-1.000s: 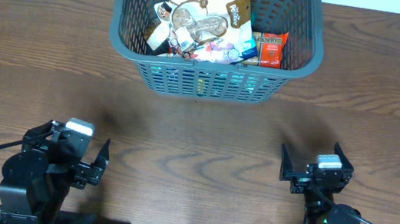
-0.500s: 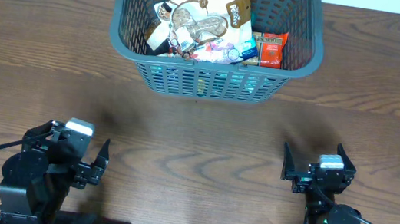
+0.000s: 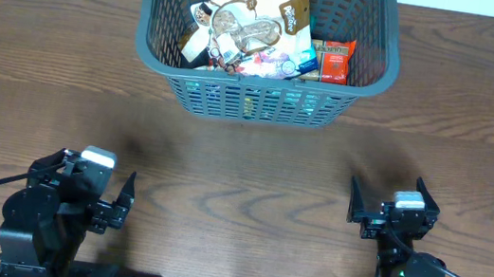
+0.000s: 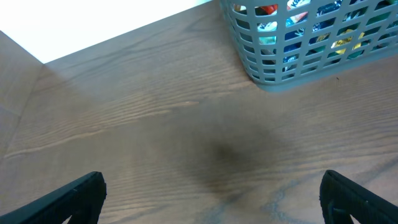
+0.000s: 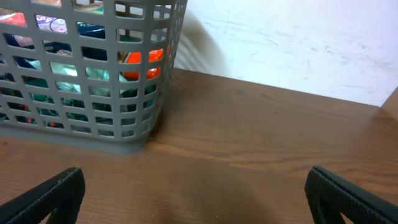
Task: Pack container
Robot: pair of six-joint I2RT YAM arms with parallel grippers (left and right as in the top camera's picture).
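Two arms to account for, and very little by way of change. At the near-left corner: no shift at all in the left gripper (image 4: 211, 198) against the picture of a second ago. At the middle of the far edge: same lie for the container (image 3: 257, 102), same white pouch (image 3: 263, 16) propped across the heap inside, same red packet (image 3: 337, 59) toward the right-hand wall. Toward the near-right corner: no real shift of the right gripper (image 5: 199, 194) either. Bare wood of the table (image 3: 242, 176) between grippers and container, no loose packet anywhere in view. As a judgement: packing done or all but done, both arms retired from it, nothing left to fetch.

Pose, again from the left. Folded low over its base by the near edge, wrist camera aimed across the wood at the container's near-left corner; jaws spread wide, empty. Container well apart from both arms, up against the far edge. On the right, likewise tucked back and low, pointed at the container's near-right corner; jaws wide apart, gripping nothing.
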